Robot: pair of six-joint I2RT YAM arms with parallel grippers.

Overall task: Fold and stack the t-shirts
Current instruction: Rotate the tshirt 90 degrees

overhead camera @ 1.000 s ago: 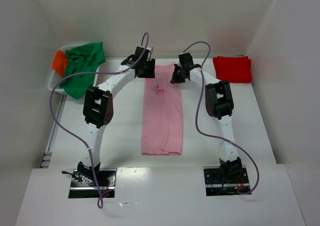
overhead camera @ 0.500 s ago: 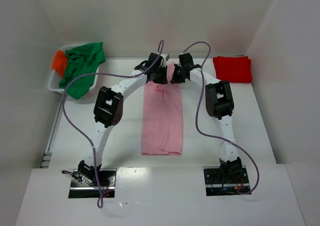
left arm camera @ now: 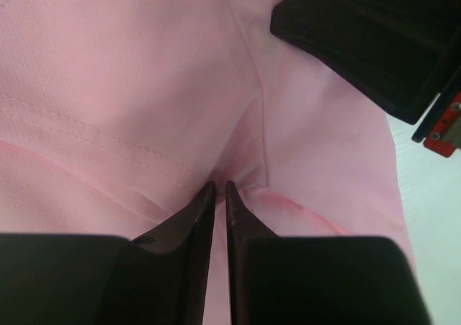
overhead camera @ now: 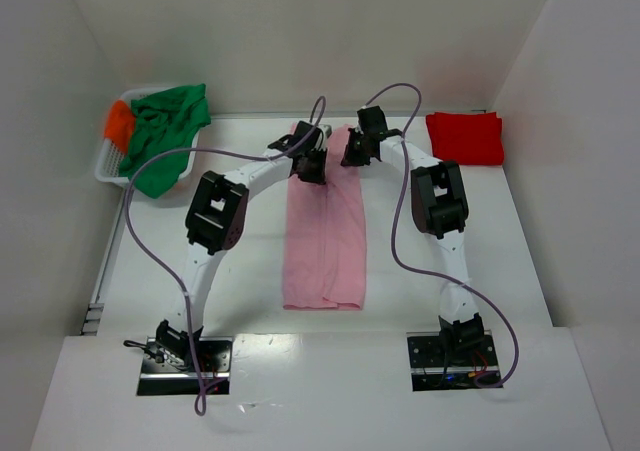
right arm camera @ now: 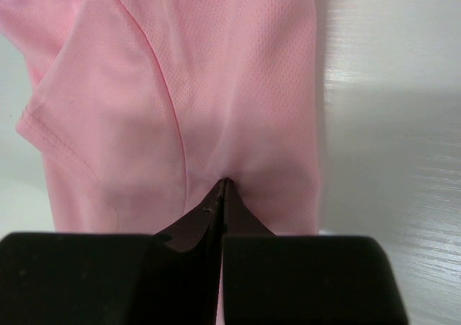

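Half-hidden orange t-shirt (overhead camera: 119, 123) under green t-shirt (overhead camera: 165, 131)

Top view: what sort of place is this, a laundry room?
Most likely a robot test booth, not a laundry: a left arm and right arm bolted to a white table, plain white walls boxing it in, and a pink t-shirt laid out between them.
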